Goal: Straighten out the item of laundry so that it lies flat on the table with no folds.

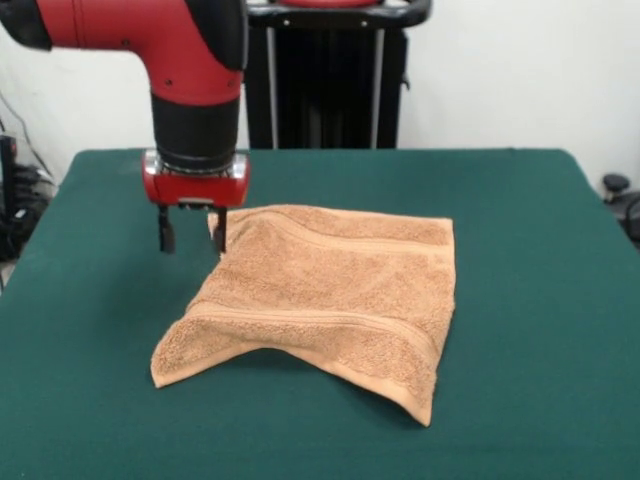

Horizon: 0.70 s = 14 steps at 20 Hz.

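One orange-tan towel (330,300) lies mid-table (540,400), its near edge humped. My gripper (190,232) hangs at its far-left corner, fingers (166,232) apart, nothing visibly held (contact uncertain). I judge the corner grasp is still to come; next, pinch and pull outward.

One towel (330,300), one table (520,200), one arm (150,40) with one gripper (192,232).

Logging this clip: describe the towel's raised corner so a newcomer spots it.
On the green table lies one orange-tan towel. Follow its far edge toward the red arm: the corner there lifts off the felt beside the gripper, unlike the three others.
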Available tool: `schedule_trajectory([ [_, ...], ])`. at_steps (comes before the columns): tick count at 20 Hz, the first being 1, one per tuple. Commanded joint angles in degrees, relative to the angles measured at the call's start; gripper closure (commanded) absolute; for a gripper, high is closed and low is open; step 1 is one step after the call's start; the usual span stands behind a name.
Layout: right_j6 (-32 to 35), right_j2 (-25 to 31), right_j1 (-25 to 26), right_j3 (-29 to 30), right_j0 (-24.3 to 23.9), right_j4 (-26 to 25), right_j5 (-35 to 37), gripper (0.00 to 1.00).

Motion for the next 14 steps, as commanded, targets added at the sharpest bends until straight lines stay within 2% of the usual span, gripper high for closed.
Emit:
schedule_trajectory([
  [1,5.1,-3.3,-2.4,7.8,4.6,0.9,-3.1,0.0],
  [7,8.4,-5.6,-1.4,8.1,7.2,0.7,-6.3,0.0],
  [14,15.2,-10.9,2.3,6.8,13.3,1.3,-12.5,0.0],
])
